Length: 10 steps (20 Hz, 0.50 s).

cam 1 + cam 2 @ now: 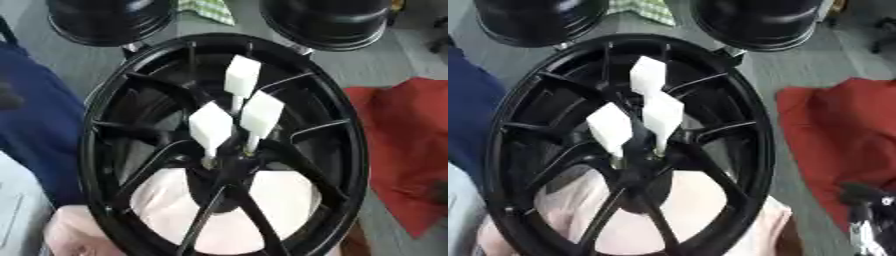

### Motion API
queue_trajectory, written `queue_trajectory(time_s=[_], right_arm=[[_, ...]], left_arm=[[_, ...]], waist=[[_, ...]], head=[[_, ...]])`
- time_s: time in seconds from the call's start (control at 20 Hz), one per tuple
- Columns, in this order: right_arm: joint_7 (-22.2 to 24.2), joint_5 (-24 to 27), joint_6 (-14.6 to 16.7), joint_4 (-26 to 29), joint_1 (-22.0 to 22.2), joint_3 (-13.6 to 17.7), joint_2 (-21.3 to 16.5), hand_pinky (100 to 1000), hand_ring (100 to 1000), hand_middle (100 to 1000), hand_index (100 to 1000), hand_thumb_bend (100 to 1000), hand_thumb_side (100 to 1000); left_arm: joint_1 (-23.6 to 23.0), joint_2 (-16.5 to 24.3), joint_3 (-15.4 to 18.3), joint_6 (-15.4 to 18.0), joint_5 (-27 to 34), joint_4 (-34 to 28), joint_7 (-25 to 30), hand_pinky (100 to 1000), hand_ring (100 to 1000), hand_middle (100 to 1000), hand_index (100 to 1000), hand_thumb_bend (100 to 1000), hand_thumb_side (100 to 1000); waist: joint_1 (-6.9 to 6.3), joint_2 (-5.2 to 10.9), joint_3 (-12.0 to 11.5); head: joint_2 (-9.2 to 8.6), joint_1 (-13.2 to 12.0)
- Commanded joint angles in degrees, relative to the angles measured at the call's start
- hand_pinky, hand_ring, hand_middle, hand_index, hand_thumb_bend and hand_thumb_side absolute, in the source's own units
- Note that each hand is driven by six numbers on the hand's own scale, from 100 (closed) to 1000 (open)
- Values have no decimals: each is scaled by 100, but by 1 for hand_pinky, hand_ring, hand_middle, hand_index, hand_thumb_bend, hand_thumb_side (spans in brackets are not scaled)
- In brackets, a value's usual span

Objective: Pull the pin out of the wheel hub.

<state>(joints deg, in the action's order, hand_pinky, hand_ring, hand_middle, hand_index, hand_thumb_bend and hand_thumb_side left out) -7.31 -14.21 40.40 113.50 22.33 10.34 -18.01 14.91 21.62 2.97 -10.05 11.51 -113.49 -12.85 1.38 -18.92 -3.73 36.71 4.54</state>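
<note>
Three white-tagged pins (211, 129) are seen standing at the centre of the black wheel hub (105, 150), while only part of the right hand (866, 210) shows at 4 o'clock, fingers untellable, so a neighbouring pin could be grabbed by mistake.

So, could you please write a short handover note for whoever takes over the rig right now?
Left hand: not in view. Right hand: only a dark part shows at the lower right corner of the right eye view, well away from the wheel; its fingers cannot be judged.
The black wheel hub stands in the middle. Three pins with white block heads stand in its centre.
Done: nothing visible; no pin is out.
Left: reach in, grasp a pin, pull it out.
</note>
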Motion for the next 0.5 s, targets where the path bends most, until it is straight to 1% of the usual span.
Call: queue_trajectory(time_s=[0.05,0.15,0.3,0.35,0.5], right_arm=[[-176,-127,361,109,144,-9,-576,667,769,569,733,100,525],[-264,-19,428,109,236,-13,-836,664,769,567,732,100,533],[-333,314,488,109,314,57,-1228,663,768,566,731,100,530],[-340,432,528,109,328,114,-1363,667,767,566,730,100,492],[-393,773,721,109,338,345,-1807,673,767,568,731,100,464]], left_arm=[[17,139,19,-23,-17,-110,-2,647,534,512,690,368,488],[22,153,24,-27,-19,-110,-10,647,534,512,690,367,488],[23,177,27,-29,-24,-110,-19,647,534,512,690,367,488],[20,186,27,-31,-29,-110,-20,647,534,512,689,366,487],[8,207,30,-51,-41,-110,-30,646,534,512,689,365,487]], waist=[[-3,122,-15],[-3,126,-34],[2,133,-54],[9,132,-57],[33,126,-72]], head=[[8,31],[10,32],[20,34],[18,37],[3,42]])
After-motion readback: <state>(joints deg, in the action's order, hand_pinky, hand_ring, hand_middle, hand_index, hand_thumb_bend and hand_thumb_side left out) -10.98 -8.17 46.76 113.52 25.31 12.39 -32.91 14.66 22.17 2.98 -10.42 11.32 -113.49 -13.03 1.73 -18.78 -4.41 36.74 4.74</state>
